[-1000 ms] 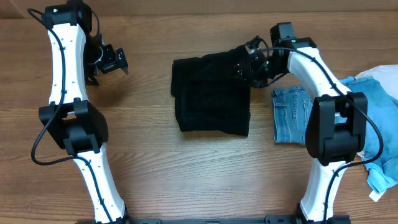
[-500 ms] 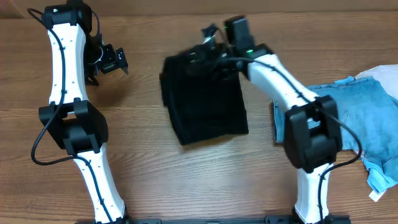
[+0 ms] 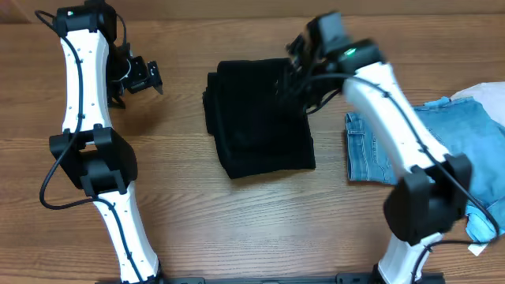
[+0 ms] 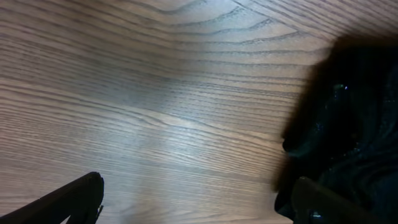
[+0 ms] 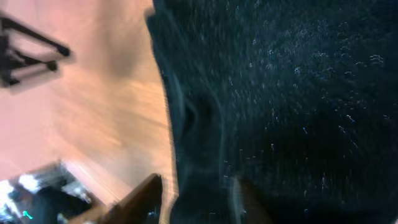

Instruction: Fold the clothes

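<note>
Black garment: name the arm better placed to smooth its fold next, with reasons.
Right. The right arm has its jaws above the black garment; the left arm holds open jaws over the table, apart from the cloth.

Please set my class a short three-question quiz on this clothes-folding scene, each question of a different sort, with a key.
1. True or false: the left gripper touches the black garment.
2. The denim lies: A) on the garment's right-arm side, B) on its left-arm side, C) on top of it.
3. Which gripper is above the garment?
Key: 1 false; 2 A; 3 the right gripper.
</note>
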